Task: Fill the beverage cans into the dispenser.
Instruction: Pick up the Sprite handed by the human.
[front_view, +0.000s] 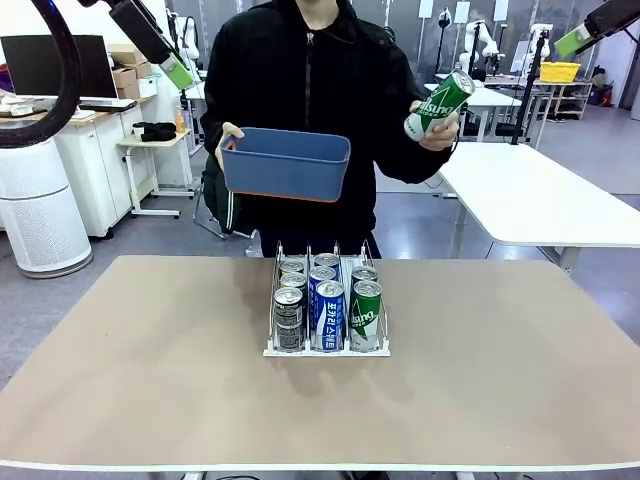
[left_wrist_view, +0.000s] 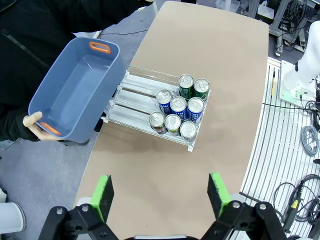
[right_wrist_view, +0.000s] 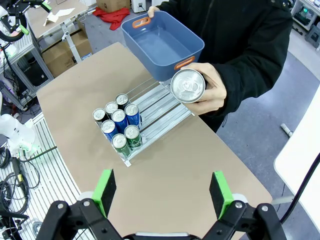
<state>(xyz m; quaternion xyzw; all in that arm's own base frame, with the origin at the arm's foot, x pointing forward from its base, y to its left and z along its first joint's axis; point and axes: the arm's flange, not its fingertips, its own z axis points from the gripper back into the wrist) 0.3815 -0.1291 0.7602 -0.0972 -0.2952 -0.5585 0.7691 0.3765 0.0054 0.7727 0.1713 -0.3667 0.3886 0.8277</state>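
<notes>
The white dispenser (front_view: 272, 348) stands mid-table, with several beverage cans packed at its front end. Three black-grey cans (front_view: 288, 318) fill the left lane, three blue ones (front_view: 329, 314) the middle, and two green ones (front_view: 366, 314) the right. A person across the table holds another green can (front_view: 440, 103) up in one hand. From the left wrist I see the dispenser (left_wrist_view: 135, 97) and its cans (left_wrist_view: 178, 106) below. From the right wrist I see the dispenser (right_wrist_view: 162, 107), its cans (right_wrist_view: 119, 125) and the held can (right_wrist_view: 187, 86). My left gripper (left_wrist_view: 161, 194) and right gripper (right_wrist_view: 162, 191) hang open and empty, high above the table.
The person's other hand holds an empty dark blue bin (front_view: 285, 163) above the table's far edge; it also shows as the bin (left_wrist_view: 75, 90) and the bin (right_wrist_view: 160, 45) from my wrists. My grippers sit high at the left gripper (front_view: 178, 72) and right gripper (front_view: 572, 42). White tables stand behind.
</notes>
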